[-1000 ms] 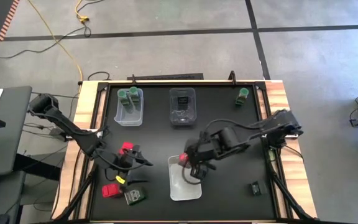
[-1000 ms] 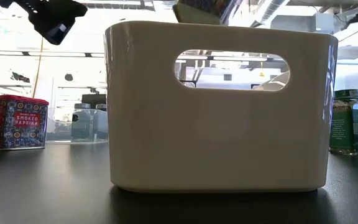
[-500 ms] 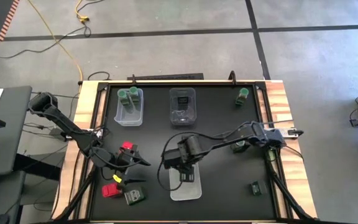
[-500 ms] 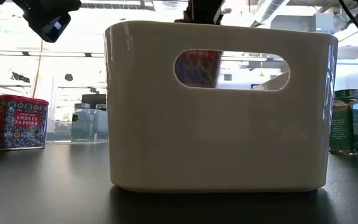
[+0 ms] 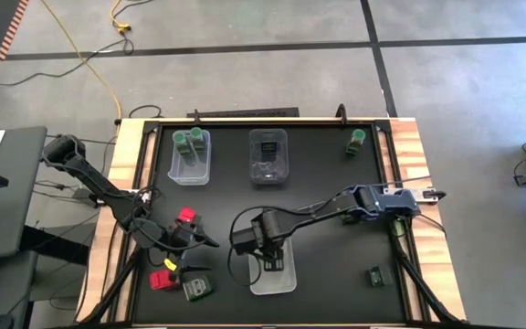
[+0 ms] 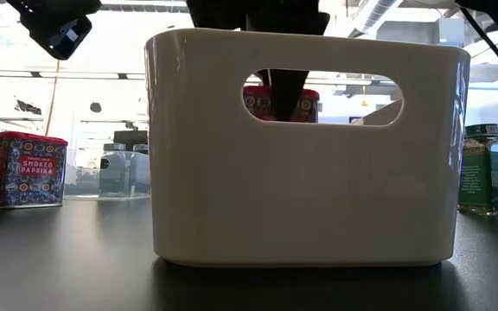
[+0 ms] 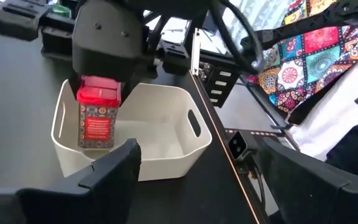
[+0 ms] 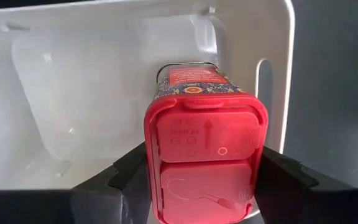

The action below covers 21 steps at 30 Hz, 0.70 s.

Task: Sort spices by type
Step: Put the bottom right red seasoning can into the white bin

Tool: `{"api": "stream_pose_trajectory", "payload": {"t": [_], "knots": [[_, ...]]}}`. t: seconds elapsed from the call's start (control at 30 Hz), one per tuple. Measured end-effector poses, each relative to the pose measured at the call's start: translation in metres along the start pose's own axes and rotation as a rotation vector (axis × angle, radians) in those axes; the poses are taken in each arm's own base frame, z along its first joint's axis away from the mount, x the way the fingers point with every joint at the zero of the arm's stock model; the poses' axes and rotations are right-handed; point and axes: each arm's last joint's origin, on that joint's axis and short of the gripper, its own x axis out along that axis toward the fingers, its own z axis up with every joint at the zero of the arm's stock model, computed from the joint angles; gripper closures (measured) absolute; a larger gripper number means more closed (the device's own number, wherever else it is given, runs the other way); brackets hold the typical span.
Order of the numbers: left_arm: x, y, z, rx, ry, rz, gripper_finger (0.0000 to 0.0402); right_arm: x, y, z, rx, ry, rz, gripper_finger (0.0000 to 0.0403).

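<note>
from above, the right gripper [image 5: 261, 245] reaches into the white bin [image 5: 286, 280] at the table's 6 o'clock edge. the left gripper [image 5: 193, 239] hangs at 8 o'clock, near a red tin [image 5: 187, 217], another red tin [image 5: 162, 280] and a dark box [image 5: 198, 289]. two clear bins [image 5: 190, 155] sit at 11 and 12 o'clock, a green jar [image 5: 357, 139] at 1 o'clock.

at table height, a red tin [image 6: 299, 102] shows through the white bin's [image 6: 301, 190] handle hole; a paprika tin [image 6: 24, 168] stands at 9 o'clock.

left wrist: its fingers [image 7: 114, 171] stand spread, holding nothing; the other gripper lowers a red tin [image 7: 97, 118] into the bin [image 7: 166, 155].

right wrist: the fingers [image 8: 129, 171] start to open around the red tin [image 8: 204, 162] in the bin [image 8: 92, 81].
</note>
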Motion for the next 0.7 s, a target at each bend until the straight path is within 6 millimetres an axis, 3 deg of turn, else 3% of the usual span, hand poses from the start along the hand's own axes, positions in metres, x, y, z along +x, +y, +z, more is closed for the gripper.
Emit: {"api": "stream_pose_trajectory", "payload": {"t": [0.7], "knots": [[0.0001, 0.0001, -0.0003, 0.0, 0.002, 0.002, 0.009, 0.0023, 0.0011, 0.0032, 0.005, -0.033, 0.009, 0.0152]]}}
